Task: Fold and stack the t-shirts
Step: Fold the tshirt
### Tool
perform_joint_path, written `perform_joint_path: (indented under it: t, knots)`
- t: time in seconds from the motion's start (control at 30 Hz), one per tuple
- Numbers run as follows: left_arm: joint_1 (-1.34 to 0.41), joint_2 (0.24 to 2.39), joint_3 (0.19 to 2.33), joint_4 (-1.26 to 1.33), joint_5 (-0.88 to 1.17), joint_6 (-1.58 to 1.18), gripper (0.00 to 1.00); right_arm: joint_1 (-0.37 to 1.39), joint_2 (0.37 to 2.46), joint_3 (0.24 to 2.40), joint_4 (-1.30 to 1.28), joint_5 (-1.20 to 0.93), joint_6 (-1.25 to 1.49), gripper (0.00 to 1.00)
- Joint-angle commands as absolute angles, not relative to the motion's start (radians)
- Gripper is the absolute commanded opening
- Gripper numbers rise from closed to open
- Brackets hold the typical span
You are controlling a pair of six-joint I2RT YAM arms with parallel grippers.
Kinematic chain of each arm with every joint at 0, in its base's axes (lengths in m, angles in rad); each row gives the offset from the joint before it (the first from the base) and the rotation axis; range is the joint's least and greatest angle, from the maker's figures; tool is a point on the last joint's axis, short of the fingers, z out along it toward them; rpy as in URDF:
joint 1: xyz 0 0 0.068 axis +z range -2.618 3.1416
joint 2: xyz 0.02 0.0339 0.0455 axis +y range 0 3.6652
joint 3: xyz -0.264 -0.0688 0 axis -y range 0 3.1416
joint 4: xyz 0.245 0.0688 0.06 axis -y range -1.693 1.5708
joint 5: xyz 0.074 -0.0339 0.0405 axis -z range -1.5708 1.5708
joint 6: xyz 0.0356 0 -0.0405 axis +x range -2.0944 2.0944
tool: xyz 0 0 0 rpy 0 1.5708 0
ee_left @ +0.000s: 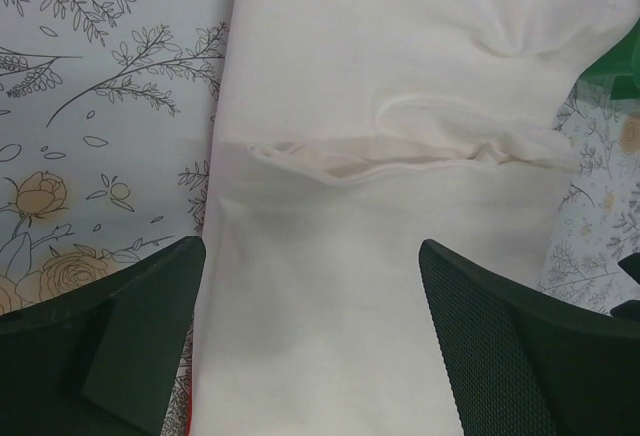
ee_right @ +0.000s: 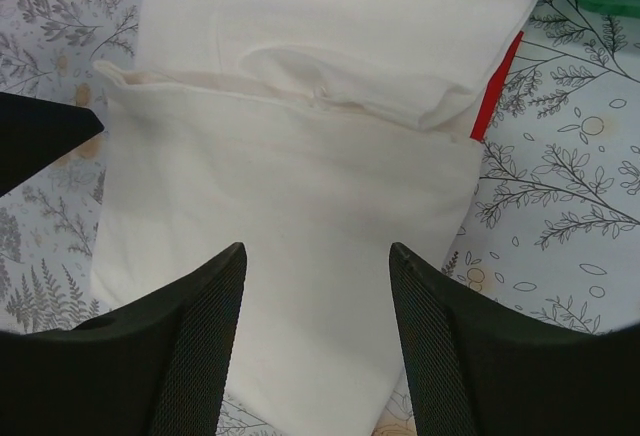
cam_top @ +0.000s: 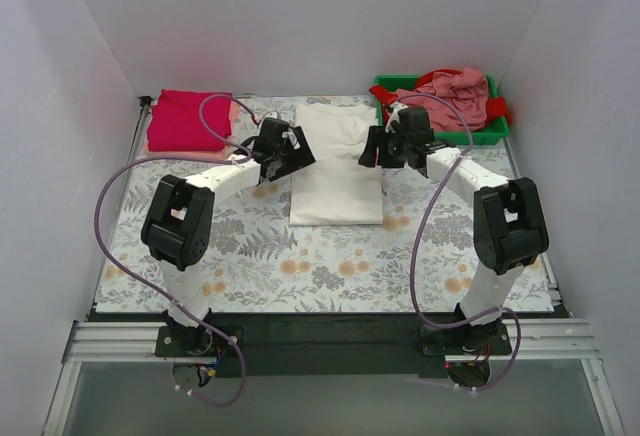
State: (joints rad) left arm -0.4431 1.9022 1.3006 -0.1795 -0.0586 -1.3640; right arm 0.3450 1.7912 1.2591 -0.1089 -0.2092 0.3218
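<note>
My left tool (ee_left: 312,251) and right tool (ee_right: 316,251) are matt black plastic, their pads (ee_right: 200,356) finely cross-hatched. The white t-shirt (cam_top: 335,161) is soft, matt cloth. A matt floral-printed cover lies over my worktop (cam_top: 300,256). The tray (cam_top: 385,83) is smooth green plastic.

Plain white walls (cam_top: 330,16) box in the floral-covered surface (cam_top: 330,266) on the left, right and far edges. Lighting's soft and even. The near edge has a black strip (cam_top: 330,328), then probably an aluminium rail (cam_top: 110,341).
</note>
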Motion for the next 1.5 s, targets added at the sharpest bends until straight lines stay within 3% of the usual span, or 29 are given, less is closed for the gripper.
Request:
perform_joint_path:
  t: [0.0, 0.43, 0.77, 0.83, 0.97, 1.07, 1.47]
  knots:
    - [-0.440, 1.787, 1.267, -0.183, -0.028, -1.364, 0.88, 0.345, 1.724, 1.253, -0.104, -0.281, 0.287, 0.66]
    - [-0.456, 1.457, 0.790, -0.153, 0.091, -1.493, 0.91, 0.347, 1.412, 0.798, -0.098, -0.341, 0.290, 0.68]
    - [-0.471, 1.414, 0.646, -0.120, 0.141, -1.543, 0.91, 0.347, 1.448, 0.726, -0.044, -0.295, 0.330, 0.68]
    - [-0.471, 1.434, 0.646, -0.095, 0.155, -1.548, 0.86, 0.347, 1.477, 0.730, -0.038, -0.293, 0.340, 0.66]
    - [-0.474, 1.474, 0.657, -0.087, 0.155, -1.546, 0.72, 0.347, 1.509, 0.736, -0.022, -0.322, 0.356, 0.50]
    - [-0.472, 1.497, 0.663, -0.077, 0.152, -1.552, 0.63, 0.348, 1.525, 0.729, -0.011, -0.301, 0.368, 0.46]
    - [-0.476, 1.594, 0.710, -0.084, 0.080, -1.549, 0.47, 0.347, 1.586, 0.733, 0.032, -0.287, 0.397, 0.40]
